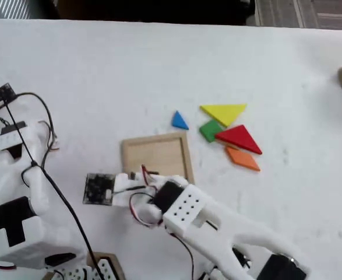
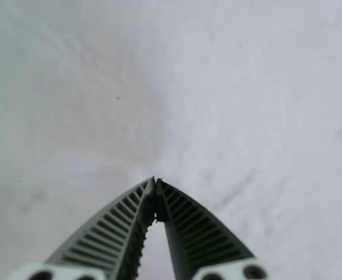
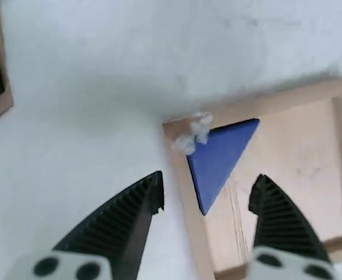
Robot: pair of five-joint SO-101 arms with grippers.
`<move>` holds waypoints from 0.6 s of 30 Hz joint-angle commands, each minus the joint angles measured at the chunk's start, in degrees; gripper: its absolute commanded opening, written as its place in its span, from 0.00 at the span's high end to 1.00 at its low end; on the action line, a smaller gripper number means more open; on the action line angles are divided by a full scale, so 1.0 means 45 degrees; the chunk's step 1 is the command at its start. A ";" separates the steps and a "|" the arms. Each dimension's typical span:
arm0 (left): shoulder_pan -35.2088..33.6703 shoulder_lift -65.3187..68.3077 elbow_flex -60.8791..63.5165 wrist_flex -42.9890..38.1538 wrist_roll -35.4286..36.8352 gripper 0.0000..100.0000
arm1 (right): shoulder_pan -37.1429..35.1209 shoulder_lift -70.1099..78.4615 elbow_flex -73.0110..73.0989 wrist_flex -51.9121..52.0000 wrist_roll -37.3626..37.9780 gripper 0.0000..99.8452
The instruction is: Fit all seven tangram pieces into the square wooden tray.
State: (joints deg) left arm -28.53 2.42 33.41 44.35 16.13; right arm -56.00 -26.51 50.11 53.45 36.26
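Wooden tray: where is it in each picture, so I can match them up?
High view: the wooden tray lies mid-table, left of the loose coloured pieces, its near edge under the right arm.
Left wrist view: white table ahead of the shut left gripper.
Right wrist view: the tray sits under the open right gripper, with a blue triangle inside.
Shared landmark: the white table.

The tray (image 1: 154,138) is pale matt wood with visible grain, the blue triangle (image 3: 223,153) smooth and matt, the table (image 1: 101,64) matt white with faint scuffs, and the right gripper (image 3: 208,195) has ribbed dark plastic fingers (image 3: 121,224).
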 commanded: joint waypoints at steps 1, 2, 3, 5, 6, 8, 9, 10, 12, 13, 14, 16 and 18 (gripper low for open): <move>0.0127 -0.0049 -0.0352 -0.0274 -0.0098 0.98 | -0.0205 0.0967 0.0039 -0.1397 0.0781 0.81; 0.0127 -0.0049 -0.0352 -0.0274 -0.0098 0.98 | -0.0186 0.1299 -0.0020 -0.1670 0.0781 0.83; 0.0127 -0.0049 -0.0352 -0.0274 -0.0098 0.98 | -0.0186 0.1573 -0.0039 -0.1885 0.0879 0.84; 0.0147 -0.0049 -0.0352 -0.0293 -0.0098 0.98 | -0.0264 0.2042 -0.0078 -0.2100 0.1563 0.86; 0.0147 -0.0049 -0.0352 -0.0293 -0.0098 0.98 | -0.0264 0.2237 -0.0195 -0.2120 0.1778 0.85; 0.0147 -0.0049 -0.0352 -0.0293 -0.0098 0.98 | -0.0205 0.2510 -0.0547 -0.2100 0.1641 0.84; 0.0147 -0.0049 -0.0352 -0.0293 -0.0098 0.98 | -0.0186 0.2569 -0.0684 -0.2081 0.1641 0.83; 0.0147 -0.0049 -0.0352 -0.0293 -0.0098 0.98 | -0.0186 0.2686 -0.0801 -0.2081 0.1661 0.83; 0.0166 -0.0049 -0.0352 -0.0293 -0.0098 0.98 | -0.0205 0.2842 -0.0918 -0.2120 0.1680 0.83; 0.0166 -0.0049 -0.0352 -0.0293 -0.0098 0.98 | -0.0205 0.2940 -0.0938 -0.2139 0.1719 0.84; 0.0166 -0.0049 -0.0352 -0.0293 -0.0098 0.98 | -0.0205 0.2999 -0.0957 -0.2256 0.1719 0.84; 0.0166 -0.0049 -0.0352 -0.0293 -0.0098 0.98 | -0.0205 0.3155 -0.0957 -0.2589 0.1719 0.84; 0.0166 -0.0049 -0.0352 -0.0293 -0.0098 0.98 | -0.0186 0.3311 -0.0957 -0.2764 0.1719 0.84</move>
State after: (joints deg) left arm -28.53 2.42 33.41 44.35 16.13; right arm -56.70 -12.09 48.35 43.34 43.03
